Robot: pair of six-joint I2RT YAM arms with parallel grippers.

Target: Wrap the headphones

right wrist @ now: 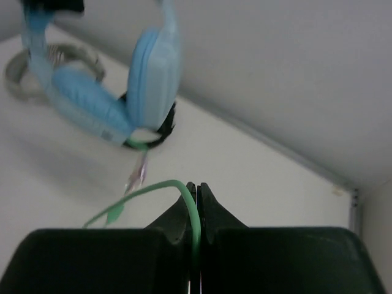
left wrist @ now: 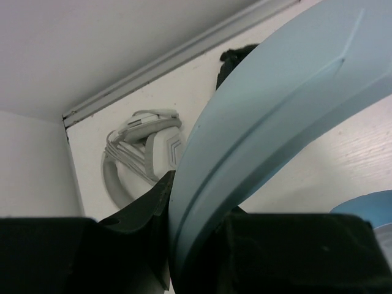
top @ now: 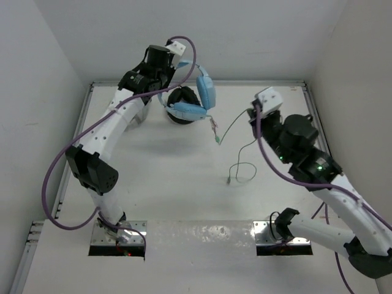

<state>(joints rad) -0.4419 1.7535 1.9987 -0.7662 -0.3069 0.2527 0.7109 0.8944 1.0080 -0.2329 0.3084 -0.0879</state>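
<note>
The light blue headphones (top: 197, 101) hang lifted at the back of the table, ear cups down. My left gripper (top: 162, 89) is shut on their blue headband (left wrist: 275, 92), which fills the gap between the fingers in the left wrist view (left wrist: 196, 196). The thin green cable (top: 236, 124) runs from the cups to my right gripper (top: 253, 115), which is shut on it (right wrist: 197, 190). The rest of the cable drops to a loose loop on the table (top: 242, 171). The headphones also show in the right wrist view (right wrist: 147, 73).
Black headphones (top: 179, 98) lie under the blue pair. Grey-white headphones (left wrist: 144, 153) lie in the back left corner, mostly hidden by the left arm in the top view. White walls enclose the table on three sides.
</note>
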